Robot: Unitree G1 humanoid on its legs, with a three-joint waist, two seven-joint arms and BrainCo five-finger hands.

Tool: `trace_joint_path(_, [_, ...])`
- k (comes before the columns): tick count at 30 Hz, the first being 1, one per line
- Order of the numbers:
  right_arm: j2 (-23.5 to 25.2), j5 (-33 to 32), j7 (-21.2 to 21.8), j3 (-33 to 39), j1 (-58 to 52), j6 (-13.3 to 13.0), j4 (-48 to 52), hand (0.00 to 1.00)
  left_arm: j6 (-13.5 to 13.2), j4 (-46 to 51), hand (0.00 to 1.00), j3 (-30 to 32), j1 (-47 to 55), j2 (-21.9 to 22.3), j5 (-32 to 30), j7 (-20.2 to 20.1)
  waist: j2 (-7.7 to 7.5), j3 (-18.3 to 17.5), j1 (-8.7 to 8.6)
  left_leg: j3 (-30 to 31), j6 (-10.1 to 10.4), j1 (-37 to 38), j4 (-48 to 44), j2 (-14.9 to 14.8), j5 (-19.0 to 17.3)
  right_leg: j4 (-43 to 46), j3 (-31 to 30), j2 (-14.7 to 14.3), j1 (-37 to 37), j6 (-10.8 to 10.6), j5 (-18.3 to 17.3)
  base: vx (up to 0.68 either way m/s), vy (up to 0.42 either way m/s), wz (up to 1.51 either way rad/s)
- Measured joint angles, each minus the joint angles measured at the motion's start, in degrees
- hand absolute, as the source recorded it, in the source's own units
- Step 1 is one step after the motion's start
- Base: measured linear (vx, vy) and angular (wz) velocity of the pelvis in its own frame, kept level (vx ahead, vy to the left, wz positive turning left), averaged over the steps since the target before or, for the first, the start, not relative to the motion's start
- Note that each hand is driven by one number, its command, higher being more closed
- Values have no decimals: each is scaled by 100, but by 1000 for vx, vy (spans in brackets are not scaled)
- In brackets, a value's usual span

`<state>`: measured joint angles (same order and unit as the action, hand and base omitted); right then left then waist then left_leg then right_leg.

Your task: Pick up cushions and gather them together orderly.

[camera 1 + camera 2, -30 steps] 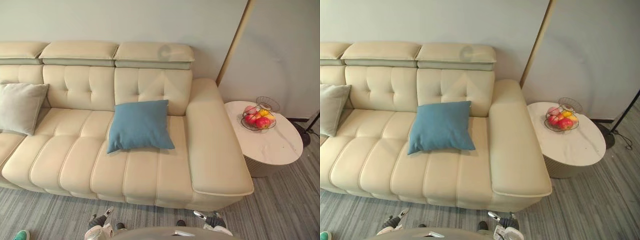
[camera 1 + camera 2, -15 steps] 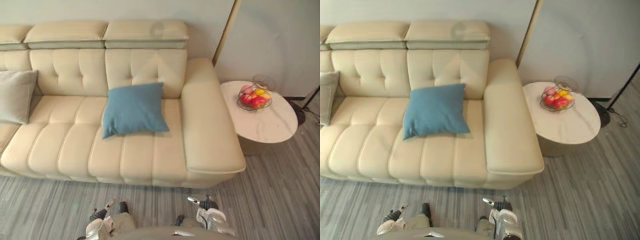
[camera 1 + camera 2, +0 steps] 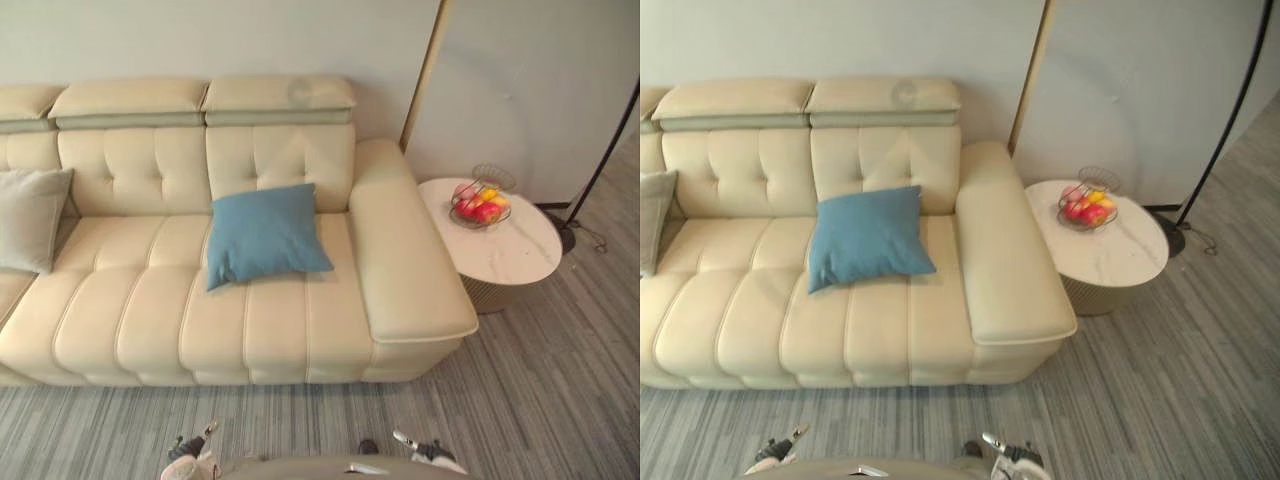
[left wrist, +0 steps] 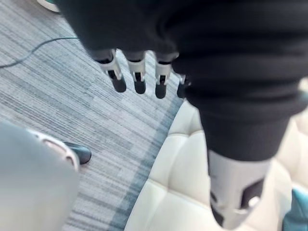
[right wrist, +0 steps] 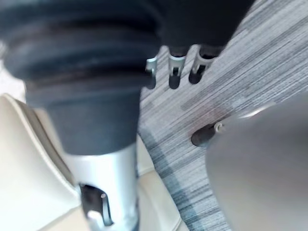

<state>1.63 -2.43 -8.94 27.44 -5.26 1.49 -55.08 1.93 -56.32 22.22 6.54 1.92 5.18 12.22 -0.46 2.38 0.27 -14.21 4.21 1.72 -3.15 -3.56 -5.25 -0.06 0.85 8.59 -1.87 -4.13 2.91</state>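
Looks bright and evenly lit, with soft, faint shadows under the blue cushion [image 3: 265,236] and along the sofa [image 3: 130,320] seams.

On 1 cream sofa [image 3: 150,320] lay 1 blue cushion [image 3: 265,233] and 1 grey cushion [image 3: 30,217], 2 in all. The sofa showed 3 headrests [image 3: 278,95]. There was 1 round side table [image 3: 505,258], 1 wire fruit basket [image 3: 480,205] and 1 black lamp stand [image 3: 1225,120].
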Motion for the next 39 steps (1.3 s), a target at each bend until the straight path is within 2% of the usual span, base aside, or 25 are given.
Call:
trace_joint_path(2, [3, 3, 2, 34, -4, 21, -33, 0, 19, -61, 0, -100, -29, -44, -59, -40, -26, 6, 10, 23, -10, 71, 96, 13, 66, -48, 23, -22, 53, -42, 63, 85, -15, 1])
trace_joint_path(3, [3, 6, 7, 47, -1, 33, -69, 0, 20, -85, 0, -159, -29, -49, -90, -63, -10, 24, 9, 55, 46, 216, 210, 0, 137, -77, 63, -53, 172, -59, 60, 102, -40, 3])
trace_joint_path(8, [-66, 61, 19, 115, 92, 81, -230, 0, 21, -131, 0, -264, -40, -85, -101, -271, 37, 37, 31, 163, 12, 455, 282, -49, 196, -138, 165, -124, 389, -102, 54, 104, -37, 8])
trace_joint_path(9, [-103, 64, 93, 194, 203, 121, -443, 0, 21, -286, 0, -322, -136, -261, -101, -388, -152, 128, 53, 211, -4, 635, 366, 4, 140, -165, 159, -96, 495, -126, -21, 0, 0, 0])
trace_joint_path(19, [-103, 64, 94, 195, 203, 121, -444, 0, 21, -286, 0, -323, -136, -264, -102, -388, -155, 127, 54, 223, -4, 629, 367, 6, 140, -167, 171, -94, 495, -126, -21, 0, 0, 0])
trace_joint_path(30, [-94, -7, 84, 196, 227, 201, -484, 0, 13, -272, 0, -304, -137, -266, -87, -385, -177, 114, 56, 436, -4, 455, 429, 25, 199, -312, 451, -56, 492, -183, 25, -3, -17, 10])
trace_joint_path(33, [-99, -68, 74, 196, 239, 257, -476, 0, 12, -268, 0, -209, -156, -231, -84, -387, -170, 125, 48, 305, 34, 481, 393, -11, 170, -346, 346, -91, 488, -183, 65, -15, -20, -18])
trace_joint_path(36, [-47, -75, 72, 193, 276, 252, -397, 0, 12, -275, 0, -137, -264, -189, -99, -387, -183, 213, 80, 137, 53, 401, -114, -78, -74, -304, -72, -164, 367, -162, 133, -59, -15, -69])
trace_joint_path(39, [-62, -191, 52, 72, 334, 259, -350, 0, 8, -279, 0, -103, -368, -117, -114, -385, -155, 268, 99, 700, -5, 101, -621, -52, -372, -204, -690, -233, -54, -186, 255, -82, -28, -107])
